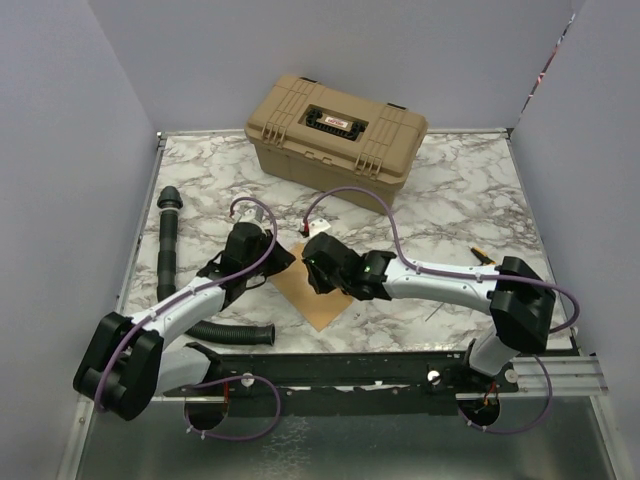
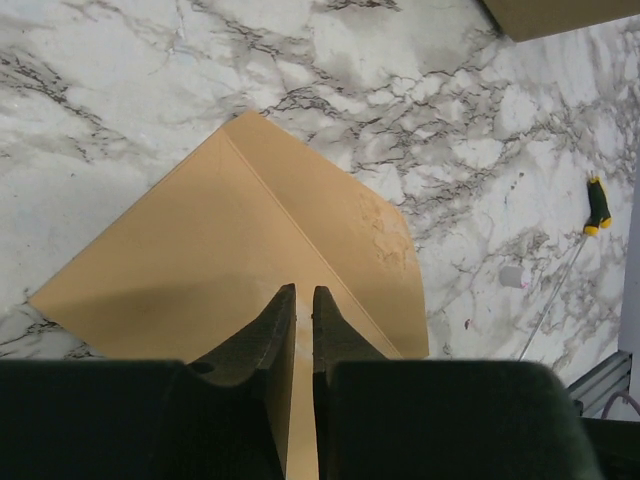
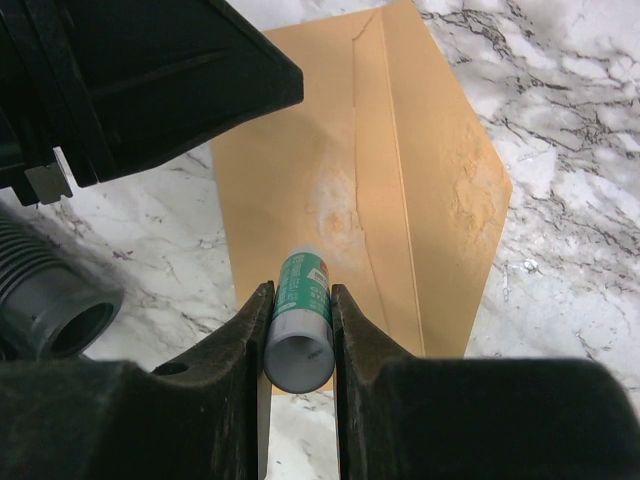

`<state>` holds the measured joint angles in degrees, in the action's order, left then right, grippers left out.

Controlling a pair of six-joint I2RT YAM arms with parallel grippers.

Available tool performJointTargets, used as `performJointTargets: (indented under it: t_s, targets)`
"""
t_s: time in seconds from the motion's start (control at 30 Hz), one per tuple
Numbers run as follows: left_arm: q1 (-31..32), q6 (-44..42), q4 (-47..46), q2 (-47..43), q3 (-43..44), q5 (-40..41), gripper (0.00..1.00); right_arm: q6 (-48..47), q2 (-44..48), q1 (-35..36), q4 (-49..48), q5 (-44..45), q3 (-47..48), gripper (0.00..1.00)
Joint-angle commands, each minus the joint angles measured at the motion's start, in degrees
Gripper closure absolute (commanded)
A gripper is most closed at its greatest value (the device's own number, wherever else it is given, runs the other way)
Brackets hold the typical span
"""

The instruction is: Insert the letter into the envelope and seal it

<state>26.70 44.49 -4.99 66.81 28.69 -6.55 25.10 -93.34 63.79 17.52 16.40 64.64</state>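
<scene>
The envelope [image 1: 320, 305] is lying flat on the table [image 1: 450, 200]. The case [image 1: 335, 130] is sitting behind the envelope, well apart from it. The hose [image 1: 168, 245] is lying left of the envelope and curving round toward its front left. A small tool [image 1: 481, 255] is lying right of the envelope, well apart. The left gripper [image 2: 302, 292] is hanging over the envelope's left part. The right gripper [image 3: 300, 288] is hanging just beside it over the envelope, and a tube [image 3: 298, 335] is sitting between its fingers, above the envelope.

Robot lab bench, grey partition walls [image 1: 60, 150] boxing in a marble-patterned table [image 1: 460, 190], dark metal mounting rail [image 1: 350, 372] at front
</scene>
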Motion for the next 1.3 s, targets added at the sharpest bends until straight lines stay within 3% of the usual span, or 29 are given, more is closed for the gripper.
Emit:
performJointTargets:
  t_s: [0.0, 0.37, 0.7, 1.0, 1.27]
  targets:
    - [0.2, 2.4, -3.6, 4.1, -3.6, 1.7, 0.90, 4.9, -3.4, 0.6, -3.5, 4.3, -0.2, 1.00]
    - [0.2, 3.5, -1.4, 9.7, -4.5, 5.3, 0.97, 10.9, -15.6, 3.2, 4.0, 11.0, 9.6, 1.00]
    - [0.2, 3.8, 0.5, 12.7, -3.4, 8.9, 1.00, 12.3, -10.9, 3.3, 2.9, 16.9, 7.5, 1.00]
    - [0.2, 3.2, 0.5, 12.9, -4.2, 9.7, 1.00, 13.2, -18.3, 2.5, 6.4, 17.8, 11.2, 1.00]
    - [0.2, 2.2, 0.6, 13.0, -4.8, 8.6, 1.00, 13.4, -18.8, 0.0, 5.1, 15.9, 12.5, 1.00]
